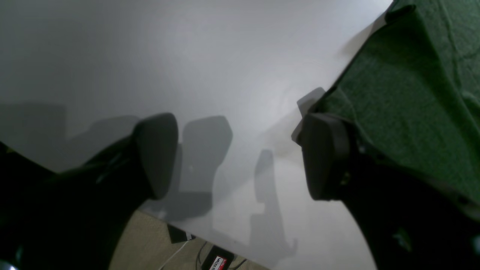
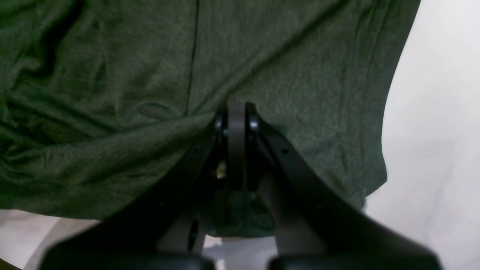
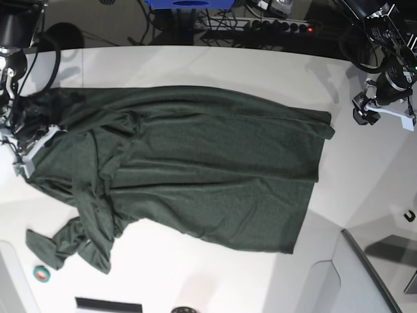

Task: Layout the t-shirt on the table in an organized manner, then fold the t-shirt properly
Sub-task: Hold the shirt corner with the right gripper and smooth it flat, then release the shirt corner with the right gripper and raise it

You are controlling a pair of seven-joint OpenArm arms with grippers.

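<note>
The right gripper [image 2: 236,112] is mostly hidden in the base view under its own arm at the dark forest-green knit t-shirt's [image 3: 195,169] left edge; its wrist view shows the jaws pressed together, pinching a fold of that cloth. The left gripper [image 1: 240,153] stands wide apart and empty over the smooth white table [image 3: 365,195], one finger [image 1: 322,157] just beside the shirt's hem. The shirt lies spread but wrinkled across the table, one sleeve bunched at the near left. A small green roll [image 3: 42,274] sits near that sleeve; what it is I cannot tell.
</note>
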